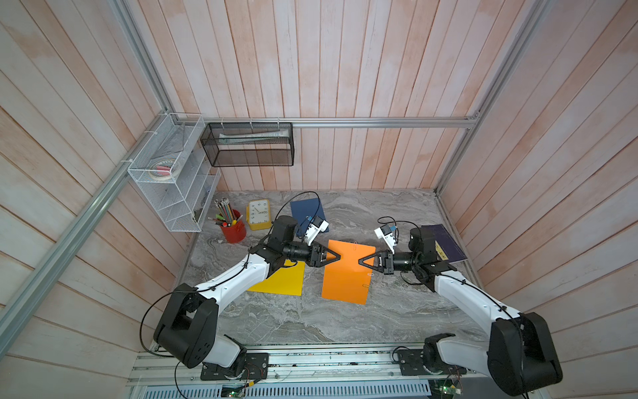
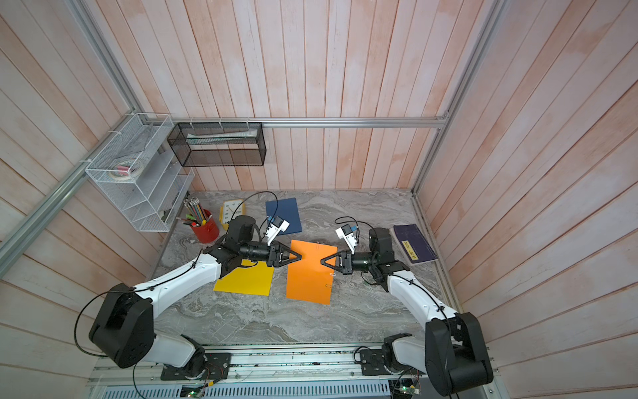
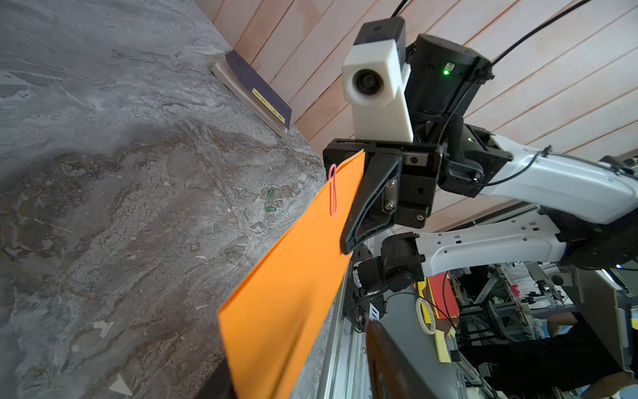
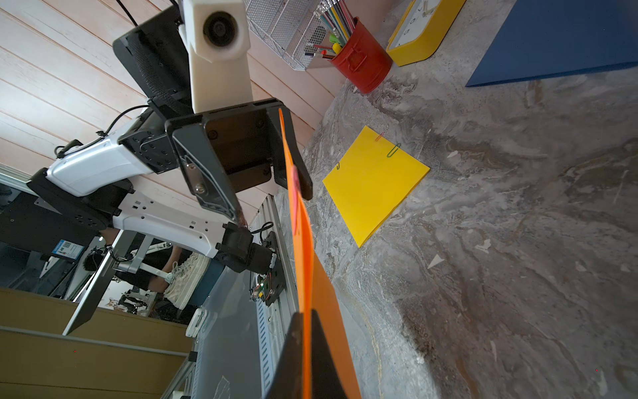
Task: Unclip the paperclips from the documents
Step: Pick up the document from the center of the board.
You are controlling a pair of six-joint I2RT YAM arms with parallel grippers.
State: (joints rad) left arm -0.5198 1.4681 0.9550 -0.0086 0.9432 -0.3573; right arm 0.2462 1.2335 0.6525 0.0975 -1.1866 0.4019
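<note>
Orange up front: clamping the orange document [image 1: 345, 276] along its right edge with the right pincer [image 1: 360, 261], jaws pressed together on the sheet, holding it clear of the grey marble surface [image 1: 310, 321]. Straddling the orange document's left edge with the left pincer [image 1: 339, 257], jaws standing apart, one finger [image 4: 305, 183] against the sheet and its mate well off. Showing a red paperclip [image 3: 333, 190] gripping the orange document's far edge, between both pincers. Spotting green paperclips [image 3: 271, 192] lying loose on the surface just right of the orange document. Seeing the yellow document [image 1: 283, 283] lying flat just left of it, wearing three paperclips [image 4: 393, 150] on its edges. Finding the dark blue document [image 1: 305, 209] beyond the orange document, a yellow clock [image 1: 258, 214] and red pencil cup [image 1: 234, 229] farther left, a dark purple book [image 1: 445, 241] off right.
</note>
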